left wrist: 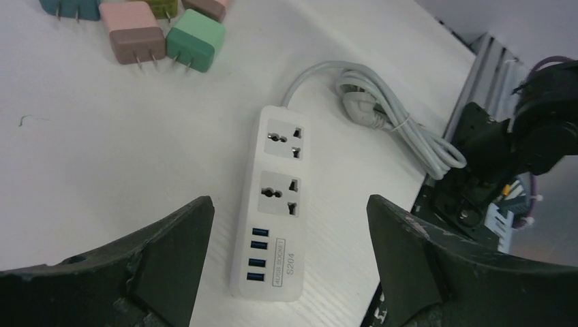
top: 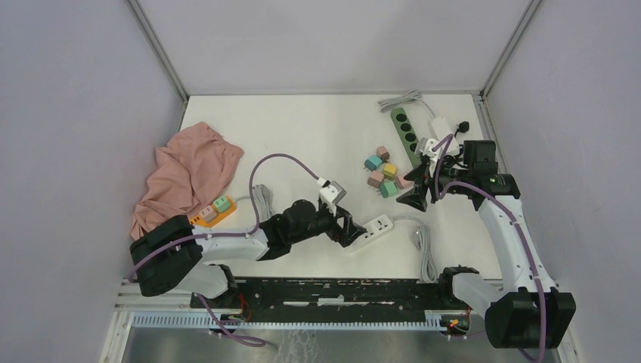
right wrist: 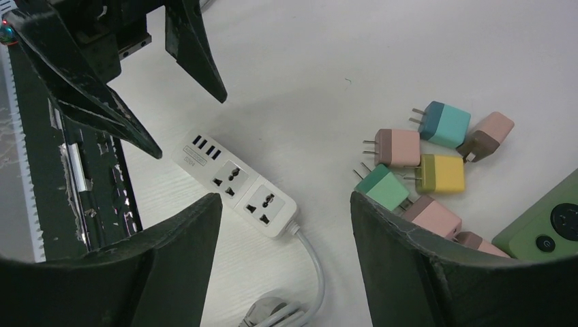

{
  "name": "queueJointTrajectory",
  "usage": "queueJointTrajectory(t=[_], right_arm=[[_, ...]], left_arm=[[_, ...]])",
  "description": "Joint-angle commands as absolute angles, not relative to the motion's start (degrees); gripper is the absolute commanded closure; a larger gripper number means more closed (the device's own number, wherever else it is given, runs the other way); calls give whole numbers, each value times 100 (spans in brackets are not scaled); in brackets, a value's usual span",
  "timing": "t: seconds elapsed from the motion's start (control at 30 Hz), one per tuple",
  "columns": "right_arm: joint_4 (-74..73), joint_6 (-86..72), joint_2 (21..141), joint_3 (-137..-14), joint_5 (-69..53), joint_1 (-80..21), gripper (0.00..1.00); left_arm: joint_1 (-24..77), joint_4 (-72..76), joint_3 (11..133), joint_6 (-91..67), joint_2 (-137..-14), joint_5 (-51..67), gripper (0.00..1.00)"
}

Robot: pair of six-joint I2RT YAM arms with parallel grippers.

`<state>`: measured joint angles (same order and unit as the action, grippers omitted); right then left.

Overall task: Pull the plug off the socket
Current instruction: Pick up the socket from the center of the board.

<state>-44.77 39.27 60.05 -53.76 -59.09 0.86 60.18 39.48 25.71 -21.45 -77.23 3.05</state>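
Observation:
A white power strip (top: 376,228) lies near the front edge, both of its sockets empty in the left wrist view (left wrist: 276,204) and the right wrist view (right wrist: 235,184). My left gripper (top: 354,231) is open and hovers over its USB end, jaws wide on either side (left wrist: 290,204). My right gripper (top: 419,193) is open and empty above the loose coloured plugs. An orange power strip (top: 213,212) at the left carries a green plug (top: 221,203) and a pink plug (top: 206,212).
Several loose coloured plugs (top: 384,174) lie in a cluster mid-right (right wrist: 422,163). A green power strip (top: 404,134) lies at the back right. The white strip's coiled cable (top: 425,249) lies front right. A pink cloth (top: 189,170) is at the left.

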Motion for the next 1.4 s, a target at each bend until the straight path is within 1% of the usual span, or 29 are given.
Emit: queueJointTrajectory(t=[0.0,0.07,0.17,0.3,0.43,0.53,0.57,0.67,0.77,0.87,0.97,1.03,1.1,1.37], right_arm=[[-4457,4069,5973,-5449,-5850,99,25],[-4459,4068,5975,-5451,-5806,103,24],[-4458,4061,5978,-5465,-5749,105,24],[-4450,4045,5994,-5471,-5692,109,24],[-4447,4034,6010,-5467,-5676,118,24],[-4443,4034,6003,-5467,-5660,116,24],[-4441,4034,6002,-5461,-5656,116,24],[-4431,4034,6003,-5471,-5659,116,24],[-4436,4026,5998,-5469,-5660,114,24],[-4430,4025,6003,-5471,-5654,125,24],[-4435,4018,6000,-5467,-5649,131,24],[-4432,4017,5994,-5476,-5635,123,24],[-4437,4009,5994,-5476,-5618,131,24],[-4421,3990,6008,-5497,-5578,135,24]], left_arm=[[6278,2253,3579,-1486,-8118,-375,11],[6460,1282,4084,-1278,-8444,-901,11],[6645,491,4734,-1037,-8999,-1182,11],[6717,-65,5429,-1066,-9653,-1205,10],[6797,-287,5829,-1092,-10080,-1170,10],[6839,-376,6013,-1098,-10285,-1098,14],[6845,-417,6060,-1099,-10336,-1066,16],[6850,-531,6174,-1124,-10457,-995,30],[6862,-659,6266,-1129,-10543,-988,52],[6861,-682,6253,-1125,-10466,-1019,73],[6852,-592,6107,-1029,-10244,-1083,87],[6860,-476,5914,-928,-10024,-1149,95],[6855,-317,5668,-837,-9742,-1274,97],[6855,251,4761,-589,-8721,-1993,97]])
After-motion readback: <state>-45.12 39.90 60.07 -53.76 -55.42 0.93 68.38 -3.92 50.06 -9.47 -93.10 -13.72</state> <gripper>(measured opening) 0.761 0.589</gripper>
